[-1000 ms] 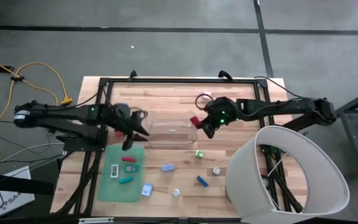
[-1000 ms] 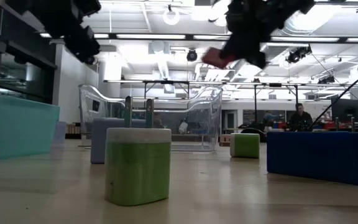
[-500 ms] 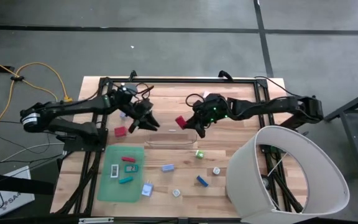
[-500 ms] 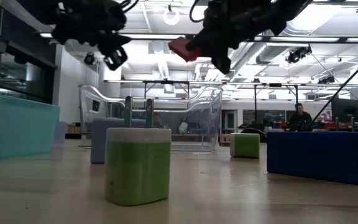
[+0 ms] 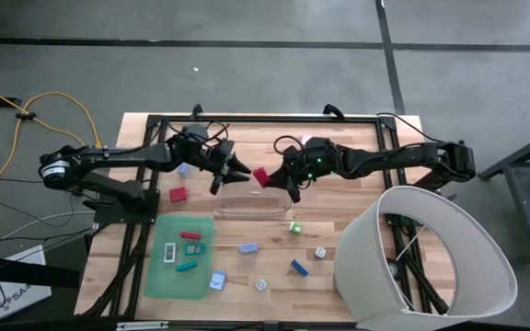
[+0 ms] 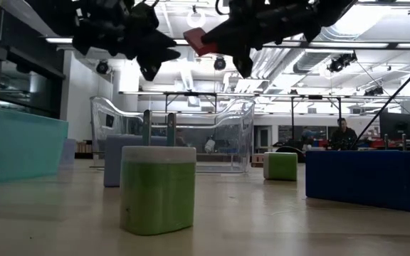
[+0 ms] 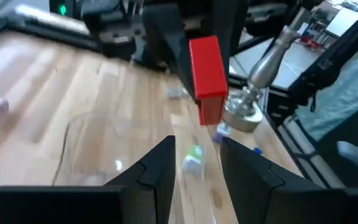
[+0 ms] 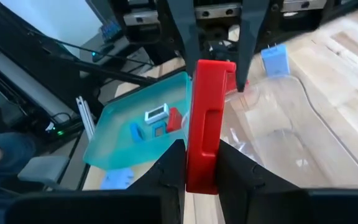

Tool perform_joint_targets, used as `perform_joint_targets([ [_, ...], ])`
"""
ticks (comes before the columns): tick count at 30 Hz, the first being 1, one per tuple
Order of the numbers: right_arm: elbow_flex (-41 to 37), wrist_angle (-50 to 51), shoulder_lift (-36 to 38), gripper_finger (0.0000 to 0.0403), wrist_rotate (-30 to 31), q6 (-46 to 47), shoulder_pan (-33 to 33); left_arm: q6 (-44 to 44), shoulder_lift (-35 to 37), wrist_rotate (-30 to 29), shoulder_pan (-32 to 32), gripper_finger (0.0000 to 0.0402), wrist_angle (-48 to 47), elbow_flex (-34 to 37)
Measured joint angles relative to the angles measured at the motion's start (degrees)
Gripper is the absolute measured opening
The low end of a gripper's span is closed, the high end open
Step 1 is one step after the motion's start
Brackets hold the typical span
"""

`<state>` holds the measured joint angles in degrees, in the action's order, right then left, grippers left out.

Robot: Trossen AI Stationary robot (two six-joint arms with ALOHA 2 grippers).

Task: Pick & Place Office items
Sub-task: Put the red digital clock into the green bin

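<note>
**Both end effectors now meet above the clear bin, the red piece between them**

Your right end effector (image 5: pixel 270 177), just right of frame centre in the high view, is clamped tight on the red block (image 5: pixel 261 176); it has carried the block leftward over the clear bin (image 5: pixel 251 200) during the last second. Your left end effector (image 5: pixel 236 171) has swung in from the left to face it, fingers (image 7: pixel 160 163) slightly parted and holding nothing. You look set for a handover rather than a drop. In the right wrist view the block's long axis runs along the fingers, free end pointing toward the left end effector.
</note>
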<state>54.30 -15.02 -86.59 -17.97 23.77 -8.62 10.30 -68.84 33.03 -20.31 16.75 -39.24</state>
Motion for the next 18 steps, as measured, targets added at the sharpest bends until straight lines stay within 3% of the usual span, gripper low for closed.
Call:
perform_joint_targets([
  [18, 0.0, -4.33, -0.02, 0.0055, 0.65, -0.84, 0.0, 0.96, -1.87, -4.65, 3.0, 0.0123, 15.4, 0.0],
])
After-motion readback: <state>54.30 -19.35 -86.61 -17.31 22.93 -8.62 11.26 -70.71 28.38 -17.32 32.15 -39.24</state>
